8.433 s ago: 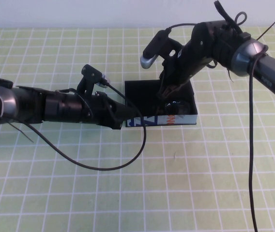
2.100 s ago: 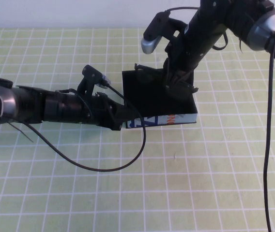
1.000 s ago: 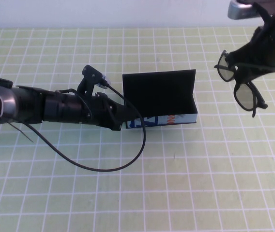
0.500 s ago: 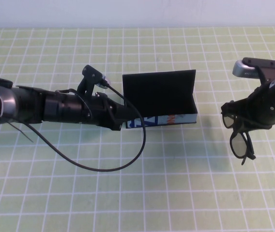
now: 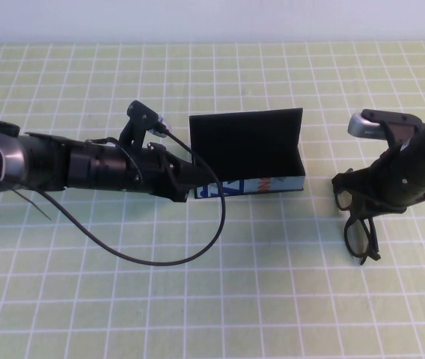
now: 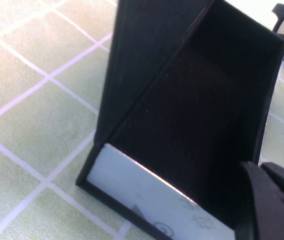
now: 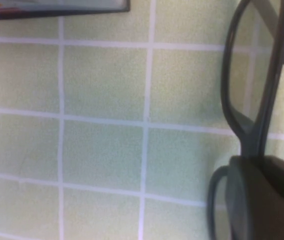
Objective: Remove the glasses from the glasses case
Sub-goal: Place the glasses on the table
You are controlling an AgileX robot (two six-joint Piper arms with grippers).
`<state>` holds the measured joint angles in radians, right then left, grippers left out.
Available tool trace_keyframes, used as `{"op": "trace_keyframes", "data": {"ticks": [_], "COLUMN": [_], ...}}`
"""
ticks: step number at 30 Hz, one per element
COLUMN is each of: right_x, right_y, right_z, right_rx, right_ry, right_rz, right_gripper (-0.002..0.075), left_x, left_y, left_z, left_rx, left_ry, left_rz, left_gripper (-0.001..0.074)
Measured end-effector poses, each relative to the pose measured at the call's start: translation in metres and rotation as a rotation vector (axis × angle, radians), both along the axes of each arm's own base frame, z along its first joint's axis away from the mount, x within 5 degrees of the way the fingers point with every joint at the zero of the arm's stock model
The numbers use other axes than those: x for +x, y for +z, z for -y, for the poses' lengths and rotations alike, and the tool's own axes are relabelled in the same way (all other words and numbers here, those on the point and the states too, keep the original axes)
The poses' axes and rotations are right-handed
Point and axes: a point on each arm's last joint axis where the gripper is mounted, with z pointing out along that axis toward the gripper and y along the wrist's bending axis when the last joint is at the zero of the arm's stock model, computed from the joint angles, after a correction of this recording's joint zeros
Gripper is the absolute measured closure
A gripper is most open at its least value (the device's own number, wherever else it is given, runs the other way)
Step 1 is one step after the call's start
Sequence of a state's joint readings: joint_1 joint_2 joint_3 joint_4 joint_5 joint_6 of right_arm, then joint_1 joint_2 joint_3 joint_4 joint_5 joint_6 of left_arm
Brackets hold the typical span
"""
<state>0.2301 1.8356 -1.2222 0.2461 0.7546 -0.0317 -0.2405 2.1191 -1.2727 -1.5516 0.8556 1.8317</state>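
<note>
Risk of glasses [image 5: 358, 224] tipping or sliding if released askew: right claw [image 5: 373, 196] pinching them low over the table [image 5: 272, 299], right of the open, emptied glasses case [image 5: 250, 153], left claw [image 5: 186, 183] at its front corner, state unclear.

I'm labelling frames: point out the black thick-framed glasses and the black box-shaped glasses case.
black thick-framed glasses [image 5: 361, 241], high view, nearer lens.
black box-shaped glasses case [image 5: 246, 134], high view, upright lid.
</note>
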Motion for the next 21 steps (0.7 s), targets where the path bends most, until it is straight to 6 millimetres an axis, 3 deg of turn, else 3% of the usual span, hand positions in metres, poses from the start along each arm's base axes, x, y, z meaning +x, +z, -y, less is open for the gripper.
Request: {"op": "trace_keyframes", "data": {"ticks": [8, 15, 21], "right_x": [0.001, 0.002, 0.008], "right_y": [-0.006, -0.009, 0.007], "right_z": [0.000, 0.003, 0.003], "right_rx": [-0.002, -0.048, -0.068], "right_ry": [-0.002, 0.014, 0.024], "right_rz": [-0.014, -0.018, -0.038], "right_gripper": [0.0671, 0.0505, 0.0378], "left_x": [0.000, 0.000, 0.000], "left_y": [0.000, 0.000, 0.001], "left_z": [0.000, 0.000, 0.000], "left_rx": [0.000, -0.002, -0.001], "left_ry": [0.000, -0.001, -0.002], "left_rz": [0.000, -0.001, 0.000], "left_gripper": [0.0739, 0.0739, 0.0739]}}
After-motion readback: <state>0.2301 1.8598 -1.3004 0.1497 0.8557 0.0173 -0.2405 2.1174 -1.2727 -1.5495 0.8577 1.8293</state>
